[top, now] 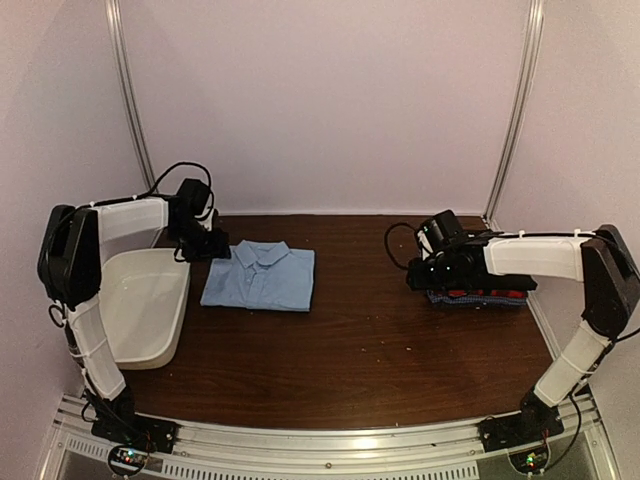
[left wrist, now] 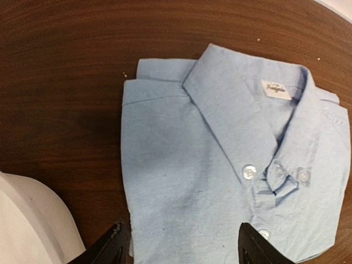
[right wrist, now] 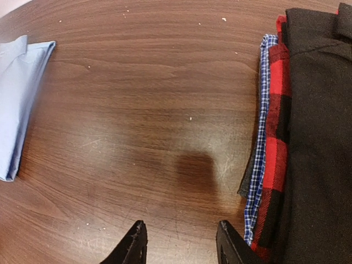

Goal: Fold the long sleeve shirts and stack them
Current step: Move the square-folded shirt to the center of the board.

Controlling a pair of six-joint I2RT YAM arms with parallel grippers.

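Left wrist view has the left gripper with its jaws spread wide, one black finger at each side of the bottom edge. The light blue collared button-front cloth shirt fills the space between and beyond them. Whether the fingers touch the cloth cannot be told. The shirt is folded into a neat rectangle, front up and buttoned. Its collar lies flat with small white buttons at the points and a white label inside the neck.

In the top external view this shirt lies flat on the dark brown wooden table, just right of the white plastic tub. The left gripper sits at the shirt's far corner on the tub's side.

Well to the right of the tub, past the blue shirt, the right gripper hangs with its jaws parted and nothing between them but bare wood. Just beside its right finger lies a folded stack. A black shirt is on top, with a red-and-black check shirt under it, then a blue-and-white check shirt, and a dark cloth lowest. Their edges are stepped.
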